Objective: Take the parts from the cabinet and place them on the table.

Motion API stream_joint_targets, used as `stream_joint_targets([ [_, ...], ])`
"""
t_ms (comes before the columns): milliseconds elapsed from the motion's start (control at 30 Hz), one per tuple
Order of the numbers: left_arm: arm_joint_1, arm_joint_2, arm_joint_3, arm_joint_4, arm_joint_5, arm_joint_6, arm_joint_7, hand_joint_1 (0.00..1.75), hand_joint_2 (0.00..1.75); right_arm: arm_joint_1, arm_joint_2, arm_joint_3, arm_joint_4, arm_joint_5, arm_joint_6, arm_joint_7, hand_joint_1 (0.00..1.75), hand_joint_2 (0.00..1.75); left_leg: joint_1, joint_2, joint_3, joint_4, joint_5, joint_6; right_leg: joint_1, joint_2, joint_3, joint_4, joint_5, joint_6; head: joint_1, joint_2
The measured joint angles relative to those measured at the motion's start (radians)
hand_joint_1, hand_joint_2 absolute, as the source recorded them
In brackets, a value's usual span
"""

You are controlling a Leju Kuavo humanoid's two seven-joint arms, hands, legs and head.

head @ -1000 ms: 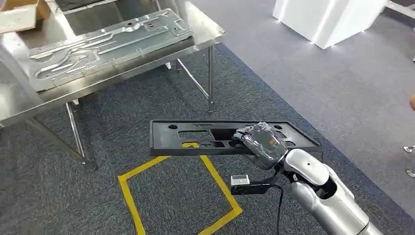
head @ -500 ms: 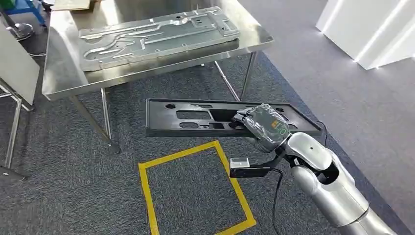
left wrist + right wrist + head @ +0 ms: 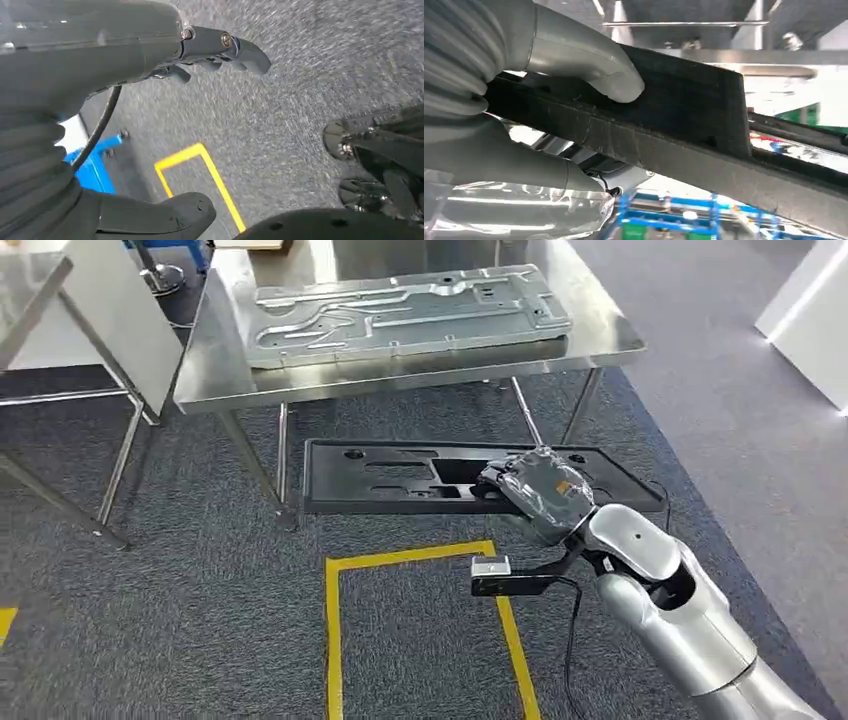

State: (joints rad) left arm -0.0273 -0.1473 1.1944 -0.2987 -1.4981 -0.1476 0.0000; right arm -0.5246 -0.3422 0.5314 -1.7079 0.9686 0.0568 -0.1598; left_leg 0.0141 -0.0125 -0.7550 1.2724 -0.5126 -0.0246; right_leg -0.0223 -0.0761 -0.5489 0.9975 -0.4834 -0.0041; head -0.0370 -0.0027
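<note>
Ahead, one steel table (image 3: 215, 380) bearing one large silver stamped plate (image 3: 405, 312); table legs (image 3: 275, 470) standing just behind the carried part. Below, grey carpet (image 3: 180, 610) marked with yellow tape (image 3: 335, 630). One long black panel (image 3: 400, 478) held level above the floor, clamped by right hand (image 3: 535, 495), thumb (image 3: 589, 62) pressed on its face. Left hand (image 3: 200, 47) hanging, fingers apart, holding nothing. Since half a second ago, whole view swung, table now more centred.

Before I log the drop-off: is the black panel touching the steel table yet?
Apart. In the head view the black panel hangs in the right robot hand over carpet, short of the steel table.
</note>
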Motion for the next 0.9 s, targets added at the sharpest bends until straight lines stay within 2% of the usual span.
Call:
stream_joint_targets([
  [33,0.002,0.0,0.001,0.0,-0.002,-0.002,0.002,0.0,1.75,-0.001,0.0,0.004,0.002,0.012,-0.002,0.005,1.75,1.75,0.001,0.006,0.031,-0.063,0.039,-0.001,-0.001,-0.012,0.005,0.001,-0.005,0.004,0.0,0.0],
  [67,0.002,0.0,0.002,-0.003,-0.003,-0.002,0.003,0.0,1.75,-0.004,0.0,0.008,0.002,0.033,-0.003,0.013,1.75,1.75,0.002,0.016,0.077,-0.151,0.084,-0.002,-0.003,-0.017,0.011,0.004,-0.011,0.01,0.0,0.0],
  [100,0.002,0.0,0.004,-0.004,-0.004,-0.004,0.003,0.0,1.75,-0.012,0.0,0.01,0.002,0.05,-0.003,0.019,1.75,1.75,0.002,0.035,0.114,-0.229,0.105,-0.001,-0.002,-0.027,0.015,0.008,-0.018,0.018,0.0,0.0],
  [133,0.001,-0.001,0.007,-0.005,-0.007,-0.007,0.003,0.0,1.75,-0.023,0.0,0.012,0.005,0.06,-0.002,0.025,1.75,1.75,-0.007,0.033,0.124,-0.234,0.093,0.007,0.005,-0.03,0.009,0.011,-0.023,0.025,0.0,0.0],
  [167,0.004,-0.002,0.01,-0.005,-0.007,-0.008,0.003,0.0,1.75,-0.033,0.003,0.014,0.008,0.067,0.0,0.031,1.75,1.75,-0.004,0.028,0.119,-0.235,0.096,0.018,0.005,-0.032,0.012,0.012,-0.024,0.028,0.0,0.0],
  [200,0.008,-0.002,0.011,-0.006,-0.007,-0.009,0.003,0.0,1.75,-0.044,0.007,0.015,0.01,0.073,0.005,0.035,1.75,1.75,-0.005,0.027,0.118,-0.236,0.095,0.02,0.009,-0.035,0.014,0.01,-0.022,0.031,0.0,0.0],
  [267,0.009,-0.006,0.021,-0.006,-0.007,-0.011,0.006,0.0,1.75,-0.054,0.014,0.018,0.017,0.083,0.017,0.044,1.75,1.75,-0.005,0.026,0.122,-0.24,0.097,0.022,0.007,-0.031,0.016,0.01,-0.024,0.015,0.0,0.0],
  [433,0.0,-0.007,0.035,-0.008,0.002,-0.009,0.008,0.0,1.75,-0.101,0.016,0.04,0.065,0.114,0.056,0.062,1.75,1.75,-0.008,0.025,0.123,-0.24,0.092,0.034,0.006,-0.031,0.025,-0.004,-0.02,0.021,0.0,0.0],
  [533,-0.001,-0.009,0.047,-0.011,0.002,-0.009,0.009,0.0,1.75,-0.125,0.017,0.052,0.088,0.125,0.067,0.071,1.75,1.75,-0.009,0.025,0.124,-0.24,0.091,0.038,0.006,-0.032,0.028,-0.008,-0.019,0.024,0.0,0.0],
  [733,-0.001,-0.014,0.059,-0.015,0.011,-0.011,0.01,0.0,1.75,-0.158,0.016,0.079,0.119,0.129,0.07,0.075,1.75,1.75,-0.01,0.024,0.123,-0.24,0.092,0.041,0.005,-0.033,0.028,-0.01,-0.016,0.041,0.0,0.0],
  [900,-0.001,-0.014,0.069,-0.016,0.011,-0.012,0.011,0.0,1.75,-0.158,0.016,0.088,0.131,0.131,0.07,0.075,1.75,1.75,-0.01,0.024,0.125,-0.24,0.092,0.041,0.006,-0.033,0.028,-0.009,-0.016,0.042,0.0,0.0],
])
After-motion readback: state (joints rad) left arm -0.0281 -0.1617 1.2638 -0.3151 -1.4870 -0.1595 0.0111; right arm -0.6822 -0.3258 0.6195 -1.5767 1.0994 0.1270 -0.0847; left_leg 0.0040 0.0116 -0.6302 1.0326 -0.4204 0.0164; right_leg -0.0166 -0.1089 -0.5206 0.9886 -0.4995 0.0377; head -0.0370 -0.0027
